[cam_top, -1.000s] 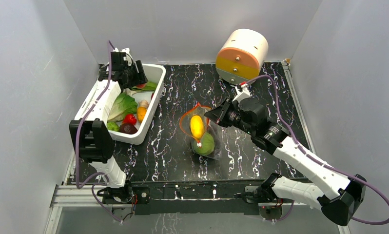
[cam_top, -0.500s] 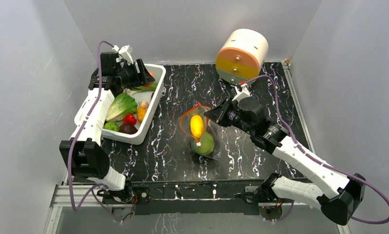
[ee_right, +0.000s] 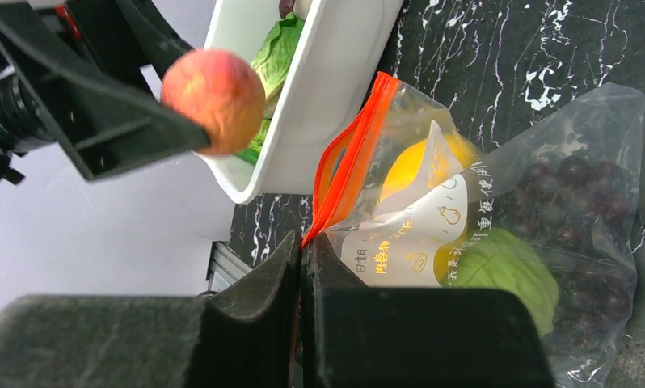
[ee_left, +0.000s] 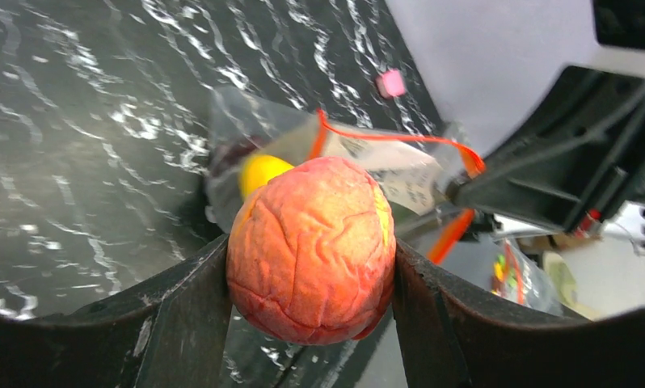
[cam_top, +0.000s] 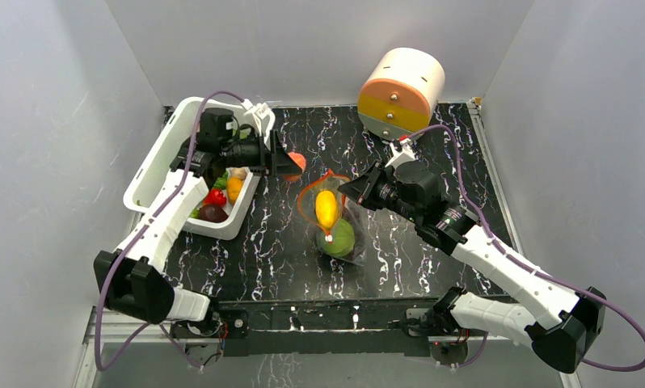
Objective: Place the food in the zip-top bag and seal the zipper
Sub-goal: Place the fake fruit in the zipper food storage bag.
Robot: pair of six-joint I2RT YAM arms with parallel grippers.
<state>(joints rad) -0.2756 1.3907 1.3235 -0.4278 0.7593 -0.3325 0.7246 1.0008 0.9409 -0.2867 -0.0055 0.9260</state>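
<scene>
The clear zip-top bag (ee_right: pixel 545 129), its orange print readable, lies on the desk (ee_right: pixel 497 48) holding yellow fruit (ee_right: pixel 416 170), cabbage (ee_right: pixel 505 275) and grapes (ee_right: pixel 578 186); right end effector (ee_right: pixel 303 250) pinches its zipper (ee_right: pixel 347 158), left end effector (ee_left: pixel 311 267) clamps the orange-peach piece (ee_left: pixel 311 234) nearby.

**Top view:** bright, even light from overhead. The pale walls (cam_top: pixel 77 97) are uniformly lit, with only soft, short shadows beneath the arms on the dark desk (cam_top: pixel 287 234). There is a faint sheen on the bag (cam_top: pixel 353 233).

**Left wrist view:** the peach (ee_left: pixel 311 250) is in focus, lit from above, its underside shaded. The left fingers (ee_left: pixel 182 323) are dark and soft at the lower edge. The desk veins are smeared, and the upper right background is washed out.

**Right wrist view:** the bag print is sharp and the plastic glints. The right fingers (ee_right: pixel 246 331) are black and blurred close to the lens. The bin (ee_right: pixel 335 81) is nearly overexposed.
</scene>
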